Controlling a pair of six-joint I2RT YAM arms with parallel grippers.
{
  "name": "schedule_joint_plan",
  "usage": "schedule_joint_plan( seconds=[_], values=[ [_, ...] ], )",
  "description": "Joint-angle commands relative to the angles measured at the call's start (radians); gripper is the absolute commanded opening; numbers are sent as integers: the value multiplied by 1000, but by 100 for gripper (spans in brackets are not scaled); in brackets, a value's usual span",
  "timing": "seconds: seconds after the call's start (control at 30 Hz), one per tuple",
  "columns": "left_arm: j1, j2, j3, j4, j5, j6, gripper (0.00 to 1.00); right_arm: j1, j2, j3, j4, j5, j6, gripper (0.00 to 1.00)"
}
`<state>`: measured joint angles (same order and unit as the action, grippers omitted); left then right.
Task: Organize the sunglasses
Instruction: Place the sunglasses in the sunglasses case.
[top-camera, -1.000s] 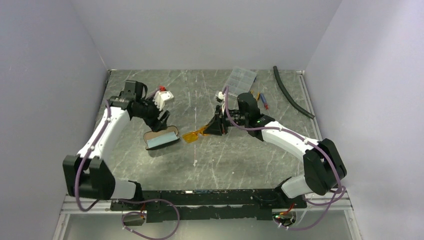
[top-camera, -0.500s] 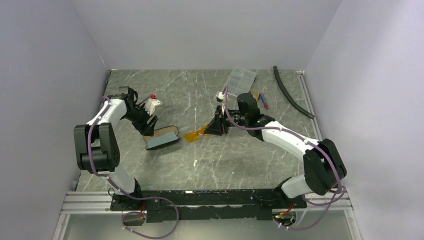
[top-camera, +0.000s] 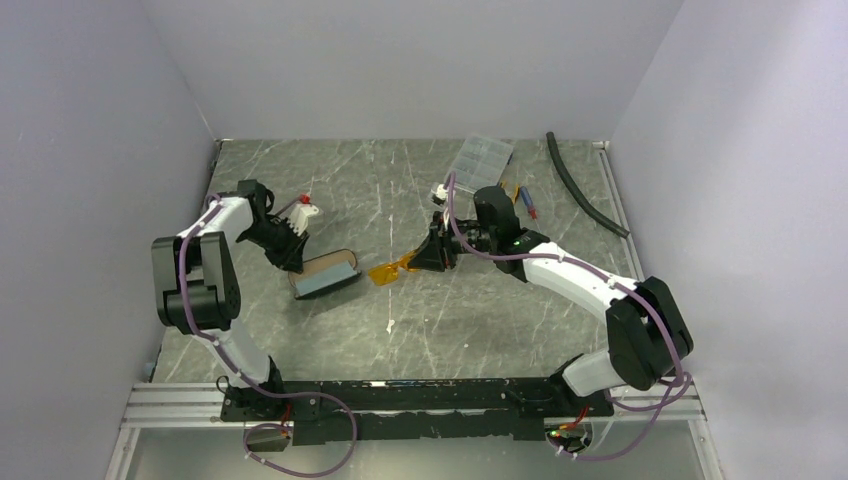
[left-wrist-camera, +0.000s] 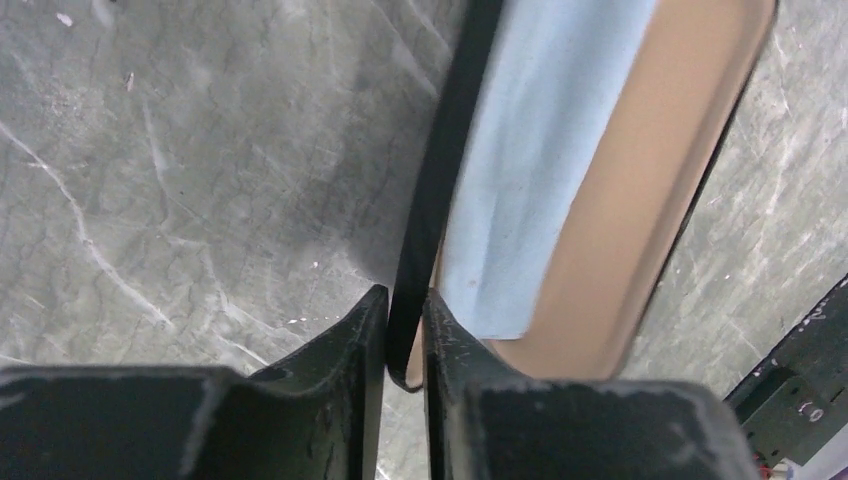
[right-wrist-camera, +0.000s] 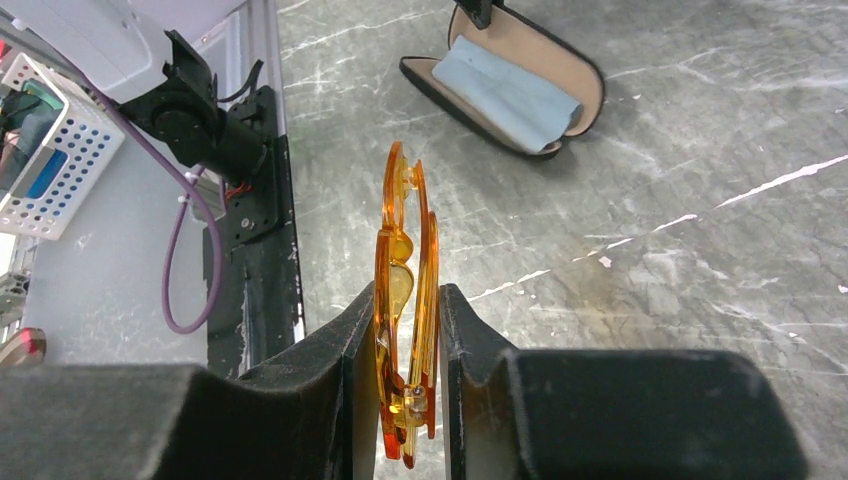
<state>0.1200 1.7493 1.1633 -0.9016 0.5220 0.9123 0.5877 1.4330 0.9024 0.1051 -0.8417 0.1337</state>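
1. Right gripper is clenched on the sunglasses. They are folded flat, with one finger on each side of the frame.
2. In the top view the sunglasses are just right of the glasses case: near it, not touching it and not in it. They clear the table.
3. Left gripper pinches the black rim at the case's left end. Its jaws are nearly closed, with only the rim between them.
4. The case lies open with its tan lining up. A blue cloth sits inside and covers a good part of the floor.
5. Progress, my read: roughly halfway.
   - Done: the glasses are grasped and folded, and the case is open and braced.
   - Left: carry them over the case, lay them on the cloth and release. Closing the lid probably follows.
6. Writing: nothing readable. There is no logo or label visible on the glasses, the case lining or the cloth in any view.
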Motion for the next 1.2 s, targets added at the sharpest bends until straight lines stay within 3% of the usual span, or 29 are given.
schedule_joint_plan(
  seconds=[0.0,0.17,0.3,0.53,0.7,0.9,1.17],
  values=[
    [1,-60,0,-25,75,17,18,-2,7,29,35,-2,4,11],
    [1,-127,-39,-3,114,1,4,-3,13,29,43,12,25,11],
    [-27,-231,-111,108,101,-64,3,-3,15,29,52,27,46,11],
    [-348,-501,-359,579,-292,-175,3,-15,44,55,118,35,183,10],
    [-517,-536,-444,794,-506,-174,3,-28,120,63,190,62,308,10],
    [-683,-522,-542,1016,-654,-137,3,-30,245,54,299,47,448,9],
    [-793,-478,-622,1214,-765,-122,3,-31,343,48,373,43,502,9]
  ],
)
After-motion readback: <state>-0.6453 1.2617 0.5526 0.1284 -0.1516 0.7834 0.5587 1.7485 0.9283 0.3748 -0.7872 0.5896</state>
